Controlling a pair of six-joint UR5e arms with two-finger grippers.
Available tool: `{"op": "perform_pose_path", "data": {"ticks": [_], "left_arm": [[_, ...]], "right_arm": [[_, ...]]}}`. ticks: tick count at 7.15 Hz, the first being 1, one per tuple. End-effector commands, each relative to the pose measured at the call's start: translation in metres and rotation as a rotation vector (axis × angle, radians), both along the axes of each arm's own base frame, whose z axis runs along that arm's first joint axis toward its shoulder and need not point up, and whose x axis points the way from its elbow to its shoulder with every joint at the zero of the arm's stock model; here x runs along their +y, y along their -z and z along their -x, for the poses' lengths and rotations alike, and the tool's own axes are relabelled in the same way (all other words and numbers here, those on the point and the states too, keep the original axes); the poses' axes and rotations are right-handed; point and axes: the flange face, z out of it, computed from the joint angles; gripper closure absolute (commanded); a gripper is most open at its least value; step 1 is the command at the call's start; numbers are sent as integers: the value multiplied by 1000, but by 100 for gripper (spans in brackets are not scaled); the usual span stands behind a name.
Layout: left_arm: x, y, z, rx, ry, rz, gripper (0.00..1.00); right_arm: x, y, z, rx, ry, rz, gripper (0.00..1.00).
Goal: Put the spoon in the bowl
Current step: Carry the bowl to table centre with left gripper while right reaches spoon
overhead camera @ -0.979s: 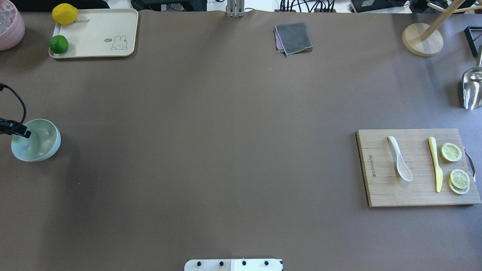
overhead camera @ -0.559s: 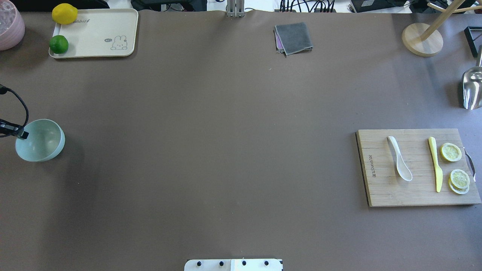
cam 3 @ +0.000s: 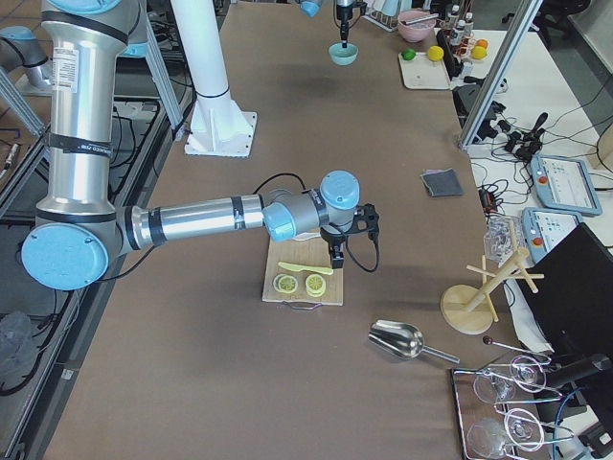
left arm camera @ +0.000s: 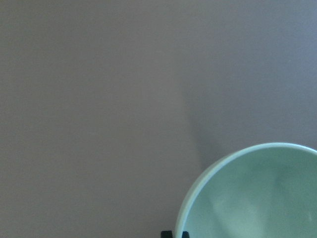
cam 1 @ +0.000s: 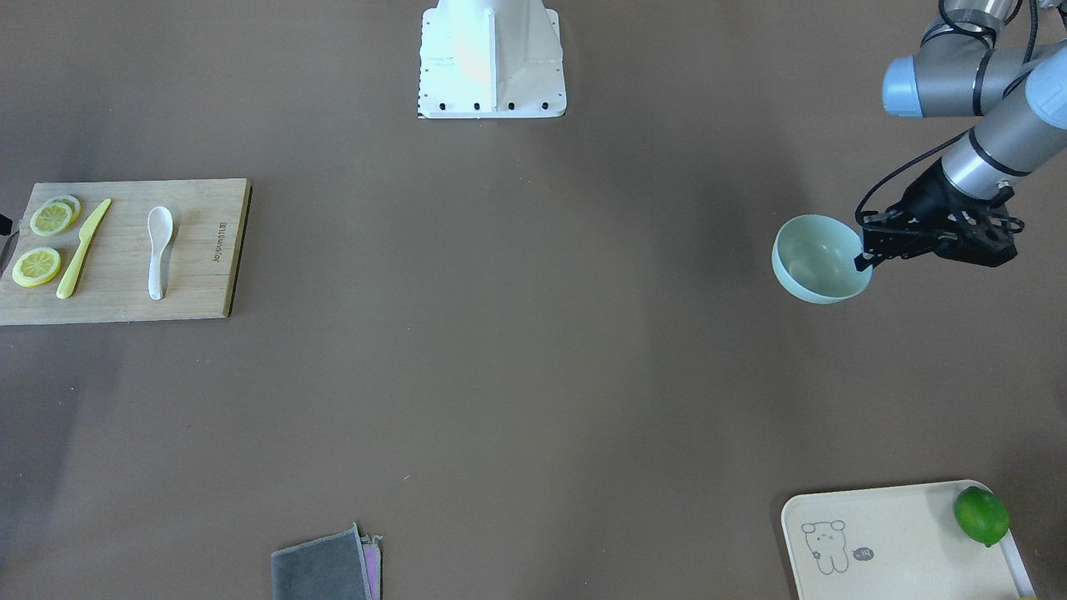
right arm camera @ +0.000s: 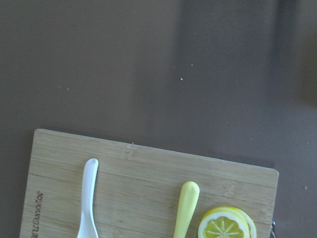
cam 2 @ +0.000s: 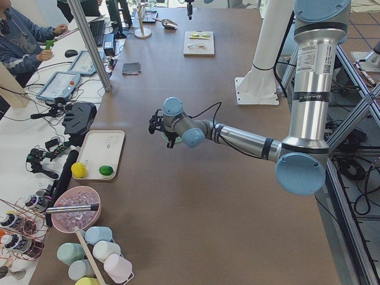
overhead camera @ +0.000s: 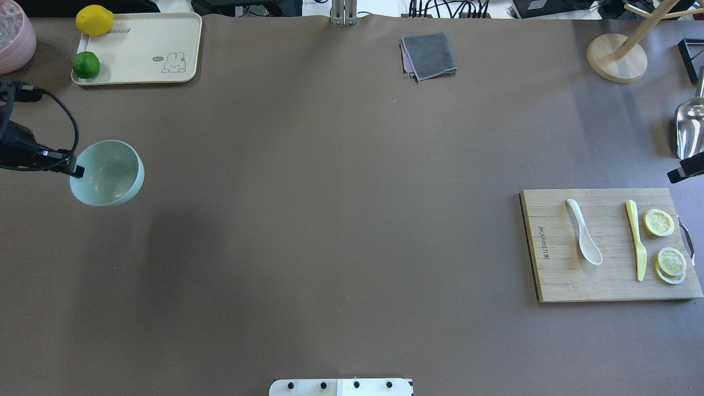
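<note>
- Now we see the spoon (overhead camera: pixel 584 232) lying on the cutting board (overhead camera: pixel 555 275) at the right, beside the yellow knife (overhead camera: pixel 635 239).
- Our left gripper (overhead camera: pixel 77 170) pinches the bowl (overhead camera: pixel 110 173) by its rim, aloft at far left; so thin a hold could slip.
- We cannot tell how our right gripper (overhead camera: pixel 682 173) stands.

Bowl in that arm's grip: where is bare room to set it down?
The whole middle between bowl and cutting board is bare. The board is crowded: spoon, knife, lemon slices. Tray and cloth line the far edge.
</note>
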Motion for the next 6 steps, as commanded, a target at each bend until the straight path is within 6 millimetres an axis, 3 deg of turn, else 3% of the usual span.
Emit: {"op": "perform_pose_path", "data": {"ticks": [1,2,4,5,6], "left_arm": [[-3,105,-78,34,58,73,100],[10,134,-128,34,67,106,100],[41,199,-209,-3,109,163,100],[72,213,-249,-4,98,162,100],[86,233,-282,2,109,164,100]], "right_arm": [[-11,30,50,8,-1,28,1],[-8,34,70,24,9,24,1],[8,44,122,9,-6,31,1],[15,40,145,38,17,15,1],[20,37,158,51,34,14,2]]}}
